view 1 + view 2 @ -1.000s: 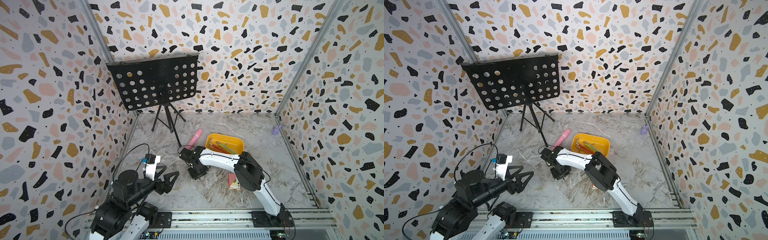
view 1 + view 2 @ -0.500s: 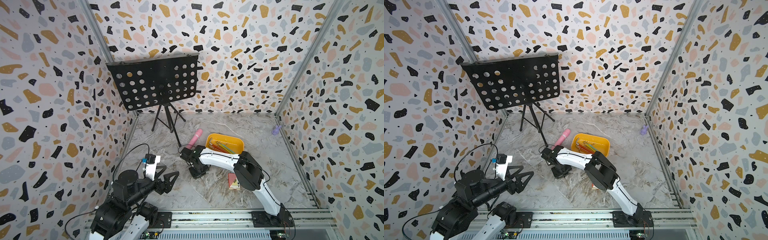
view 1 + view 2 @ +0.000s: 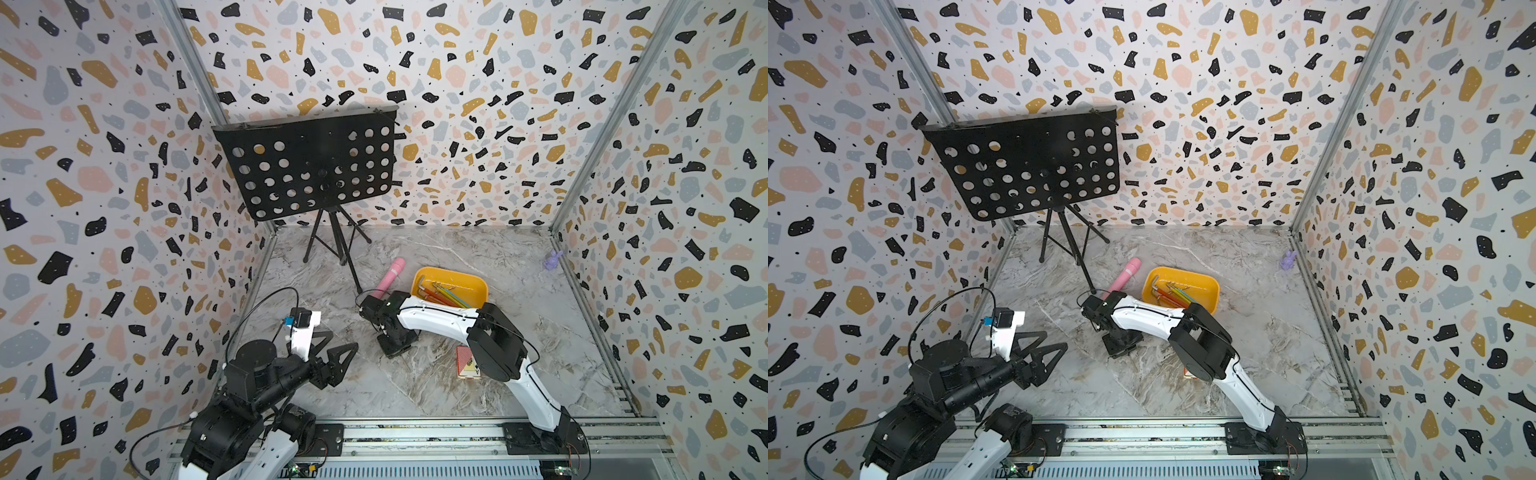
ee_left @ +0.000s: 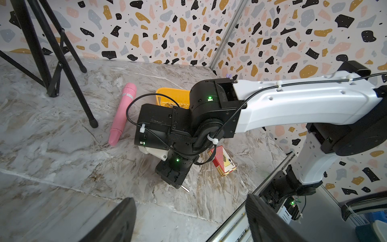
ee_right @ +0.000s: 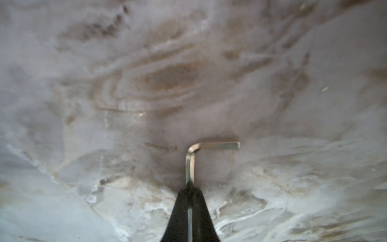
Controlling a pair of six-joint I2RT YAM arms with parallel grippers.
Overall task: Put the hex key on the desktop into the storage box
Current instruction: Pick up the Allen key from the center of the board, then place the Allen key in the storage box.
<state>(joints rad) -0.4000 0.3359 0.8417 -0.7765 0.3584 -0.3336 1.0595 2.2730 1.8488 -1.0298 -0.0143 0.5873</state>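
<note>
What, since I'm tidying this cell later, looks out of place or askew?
Nothing looks spilled or damaged. Strays on the desktop: a pink cylinder lying beside the storage box, a red card box lying flat, and a purple figure in the far corner. The hex key is pinched in the right gripper.

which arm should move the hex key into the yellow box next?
Right. The right pincer is shut on the hex key, low on the desktop, and the storage box sits just beyond that arm's wrist. The left pincer is open, empty and farther from both.
</note>
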